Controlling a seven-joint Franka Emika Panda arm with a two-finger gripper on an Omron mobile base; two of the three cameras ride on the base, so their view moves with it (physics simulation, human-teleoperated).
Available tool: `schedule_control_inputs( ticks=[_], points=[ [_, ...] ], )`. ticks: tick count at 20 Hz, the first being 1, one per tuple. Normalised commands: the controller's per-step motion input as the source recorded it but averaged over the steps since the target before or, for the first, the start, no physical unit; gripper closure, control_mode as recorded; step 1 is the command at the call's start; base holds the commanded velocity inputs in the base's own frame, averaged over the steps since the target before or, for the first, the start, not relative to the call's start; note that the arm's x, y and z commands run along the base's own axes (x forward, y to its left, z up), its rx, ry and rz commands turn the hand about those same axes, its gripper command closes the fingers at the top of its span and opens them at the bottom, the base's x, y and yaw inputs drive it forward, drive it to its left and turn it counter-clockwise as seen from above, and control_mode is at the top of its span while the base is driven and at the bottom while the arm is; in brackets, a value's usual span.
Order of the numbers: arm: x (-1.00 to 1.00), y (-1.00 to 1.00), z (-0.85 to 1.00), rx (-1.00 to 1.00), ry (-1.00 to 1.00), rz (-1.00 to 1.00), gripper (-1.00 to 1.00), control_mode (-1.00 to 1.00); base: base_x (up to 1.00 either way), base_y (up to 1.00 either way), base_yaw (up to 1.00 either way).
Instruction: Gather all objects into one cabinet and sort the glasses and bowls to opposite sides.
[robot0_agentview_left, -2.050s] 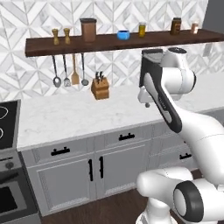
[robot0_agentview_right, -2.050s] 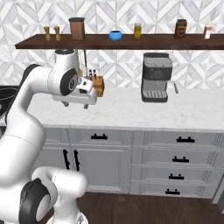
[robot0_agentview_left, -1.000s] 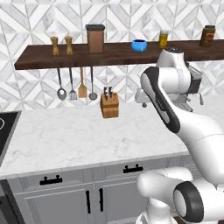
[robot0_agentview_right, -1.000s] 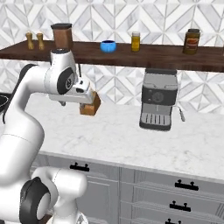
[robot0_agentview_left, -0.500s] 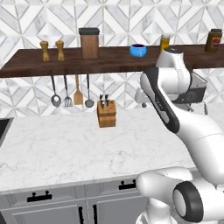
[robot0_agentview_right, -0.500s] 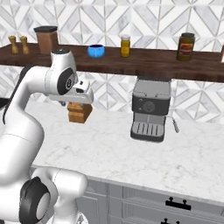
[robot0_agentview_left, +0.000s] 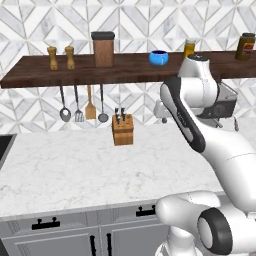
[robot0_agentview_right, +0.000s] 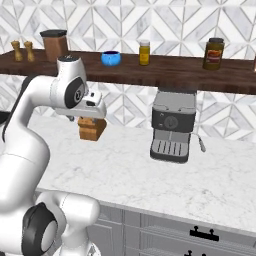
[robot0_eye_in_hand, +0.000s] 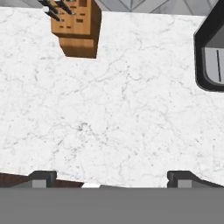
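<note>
A squat blue mug (robot0_agentview_left: 159, 57) (robot0_agentview_right: 111, 58), one of the glasses, stands on the cabinet (robot0_agentview_left: 130, 70) (robot0_agentview_right: 170, 75), a long dark wooden wall shelf, near its middle. No bowls are in view. My gripper (robot0_agentview_right: 91, 117) (robot0_eye_in_hand: 111, 177) hangs below the shelf and points down at the white marble counter (robot0_eye_in_hand: 113, 113). Its jaws stand wide open with nothing between them. The fingertips (robot0_eye_in_hand: 42, 176) frame bare marble. The blue mug is above the hand and slightly to its right in the right base view.
On the shelf are two shakers (robot0_agentview_left: 61, 57), a brown canister (robot0_agentview_left: 103, 49), an amber jar (robot0_agentview_right: 144, 52) and a dark jar (robot0_agentview_right: 213, 53). A knife block (robot0_agentview_left: 122, 129) (robot0_eye_in_hand: 77, 27) and a coffee machine (robot0_agentview_right: 172, 127) stand on the counter. Utensils (robot0_agentview_left: 82, 104) hang under the shelf.
The base has driven closer to the counter, so the whole scene has shifted and grown. The arm holds its pose and the gripper stays open.
</note>
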Motion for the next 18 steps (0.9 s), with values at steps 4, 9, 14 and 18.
schedule_control_inputs(
  ticks=[4, 9, 14, 18],
  points=[
    [-0.36, 0.00, 0.01, 0.00, -0.06, 0.00, -1.00, -1.00, 0.00, 0.00, 0.00],
    [-0.52, 0.00, 0.13, 0.00, -0.23, 0.00, -1.00, -1.00, 0.00, 0.00, 0.00],
    [-0.09, 0.00, 0.12, 0.00, -0.09, 0.00, -1.00, -1.00, 0.00, 0.00, 0.00],
    [0.17, 0.00, 0.59, 0.04, -0.11, 0.00, -1.00, -1.00, 0.00, 0.00, 0.00]
  ],
)
